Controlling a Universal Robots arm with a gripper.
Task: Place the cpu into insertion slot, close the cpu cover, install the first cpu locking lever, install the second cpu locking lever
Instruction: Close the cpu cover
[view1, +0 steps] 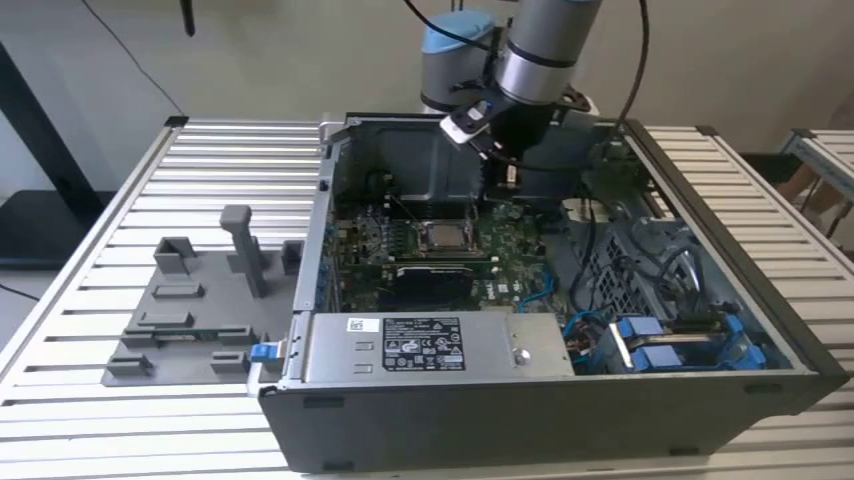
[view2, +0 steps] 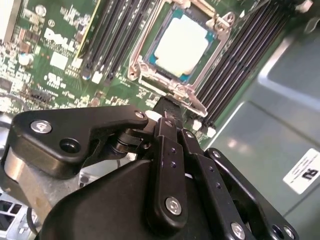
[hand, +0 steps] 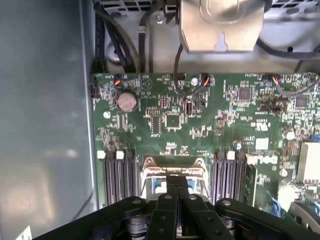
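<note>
hovering shut and empty, the gripper (view2: 167, 107) sits above and just off the far right edge of the cover (view2: 141, 59) (locking step, i judge). the cover lies down over the cpu (view2: 181, 44), seated in the slot (view1: 445, 237), at 7 o'clock from the gripper in the exterior view. latching calls for a fine, low push.

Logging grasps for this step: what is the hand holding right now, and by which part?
Nothing that shows: the hand is shut at the edge of the cpu cover, and the cpu lies under that cover, apart from the hand.
</note>
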